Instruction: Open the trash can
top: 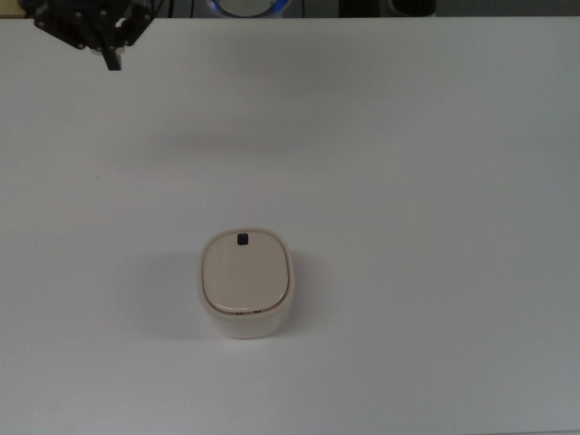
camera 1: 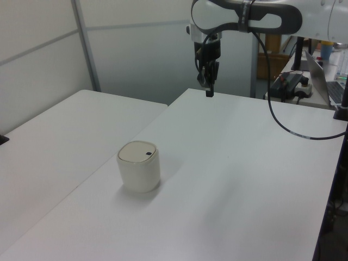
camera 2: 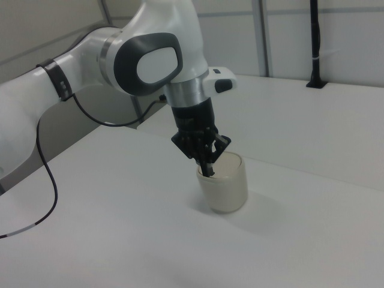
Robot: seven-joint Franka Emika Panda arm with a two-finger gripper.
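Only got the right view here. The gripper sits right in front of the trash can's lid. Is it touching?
Observer: No. In the top view the gripper is at the top left corner, far from the trash can.
Operator: Height?
Observer: The left view shows it hanging well above the table, higher than the lid, near the table's far edge.
Operator: Where's the button? The gripper blocks it for me.
Observer: A small black button sits at the lid's edge nearest the top view's top. The lid lies flat and closed.
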